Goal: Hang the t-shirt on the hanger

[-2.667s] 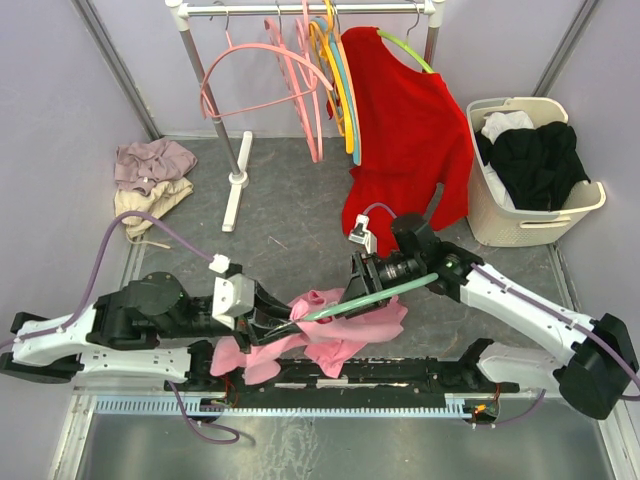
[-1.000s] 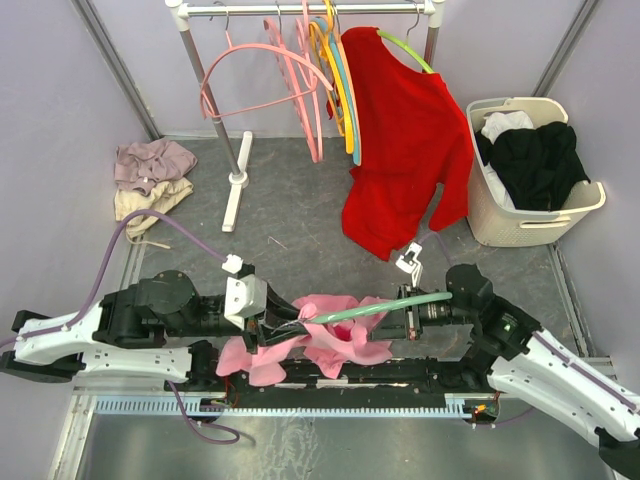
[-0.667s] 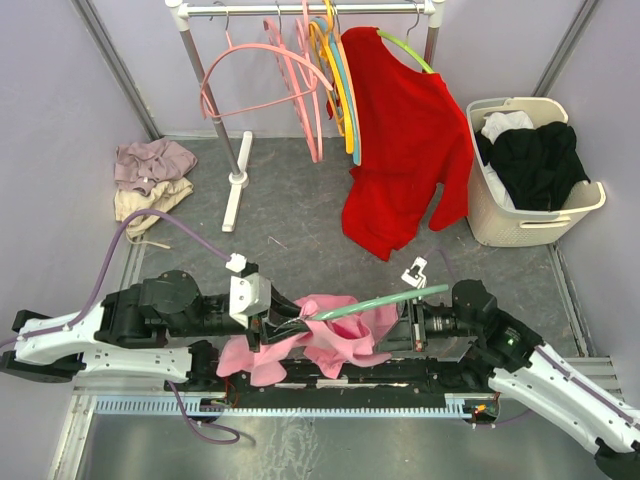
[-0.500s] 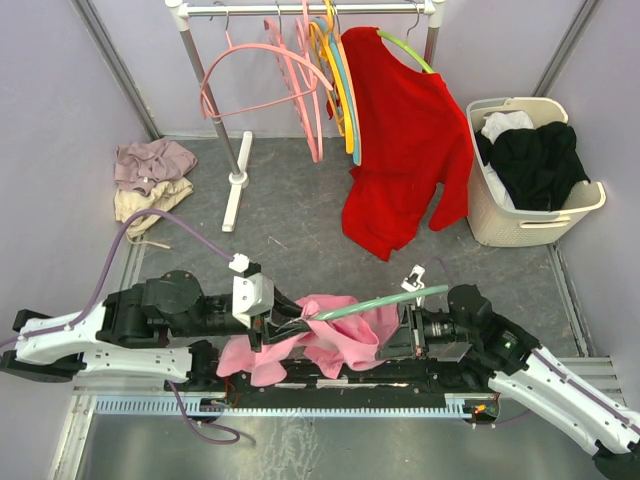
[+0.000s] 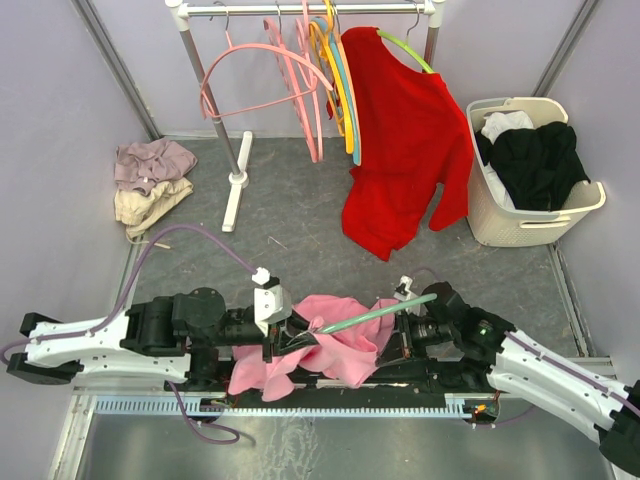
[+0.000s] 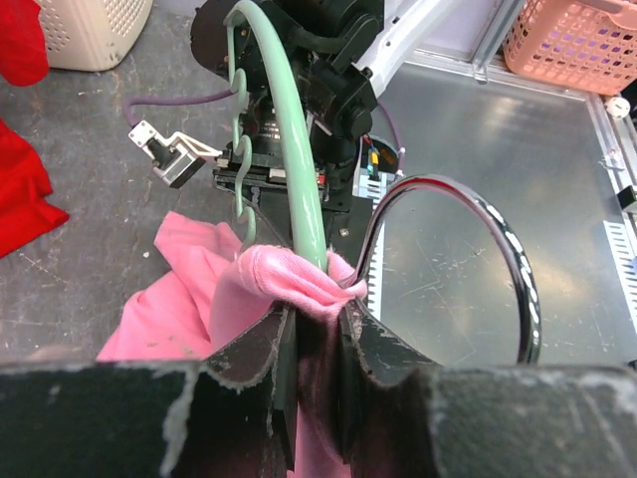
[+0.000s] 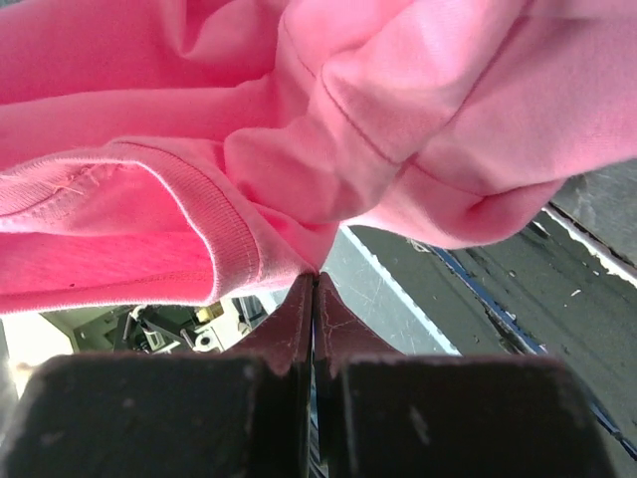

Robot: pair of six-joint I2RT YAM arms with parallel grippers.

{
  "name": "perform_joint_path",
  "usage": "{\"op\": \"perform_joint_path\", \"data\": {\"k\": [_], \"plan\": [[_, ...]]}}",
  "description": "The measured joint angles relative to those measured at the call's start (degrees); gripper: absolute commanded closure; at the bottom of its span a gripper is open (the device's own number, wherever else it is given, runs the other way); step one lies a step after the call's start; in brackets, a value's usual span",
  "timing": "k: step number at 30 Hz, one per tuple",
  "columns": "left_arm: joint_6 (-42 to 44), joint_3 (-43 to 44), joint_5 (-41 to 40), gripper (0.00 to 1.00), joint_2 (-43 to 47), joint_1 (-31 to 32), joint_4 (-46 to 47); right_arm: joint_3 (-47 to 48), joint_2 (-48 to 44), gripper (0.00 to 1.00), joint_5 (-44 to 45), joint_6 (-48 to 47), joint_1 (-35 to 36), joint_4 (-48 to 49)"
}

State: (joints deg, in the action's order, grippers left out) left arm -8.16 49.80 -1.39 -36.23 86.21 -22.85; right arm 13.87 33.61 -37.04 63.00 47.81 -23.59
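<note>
Left gripper pinched the hanger at its neck, t-shirt bunched there and hanging below its arm. Right gripper, fingers pressed together, met a fold under the hanger's far end. Threading stage: next, the collar likely needs drawing over that arm.

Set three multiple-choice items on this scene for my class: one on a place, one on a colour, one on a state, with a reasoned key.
1. Where in the top view is the laundry basket? A) far right B) far left C) between the arms
2. What colour is the hanger in the t-shirt? A) pink B) mint-green C) yellow
3. How do the jaws of the right gripper stand? A) wide open B) out of view C) shut
Key: 1 A, it stands near that view's right edge; 2 B, its pale green bar crosses the pink cloth; 3 C, the wrist view shows them pressed together.
</note>
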Motion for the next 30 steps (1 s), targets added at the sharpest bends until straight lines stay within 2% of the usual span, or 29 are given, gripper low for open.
{"op": "perform_joint_path", "data": {"k": [6,10,18,23,30], "plan": [[-1.95,-3.28,0.17,0.97,1.64,0.00,2.58,-2.16,0.90,0.90,-0.96,0.72,0.09,3.93],[-2.67,-3.43,0.46,0.97,1.64,0.00,3.67,-2.32,0.04,0.79,-1.79,1.31,0.09,5.03],[-4.35,-4.46,1.60,0.97,3.06,0.00,4.11,-4.35,-6.01,0.47,-2.97,4.52,0.09,6.21],[-4.39,-4.46,2.01,0.97,3.91,0.00,3.19,-4.85,-5.92,0.41,-2.80,8.44,0.09,9.77],[-4.39,-4.81,3.08,0.97,6.29,0.00,1.84,-5.75,3.72,0.36,-3.23,14.60,0.09,22.56]]}}
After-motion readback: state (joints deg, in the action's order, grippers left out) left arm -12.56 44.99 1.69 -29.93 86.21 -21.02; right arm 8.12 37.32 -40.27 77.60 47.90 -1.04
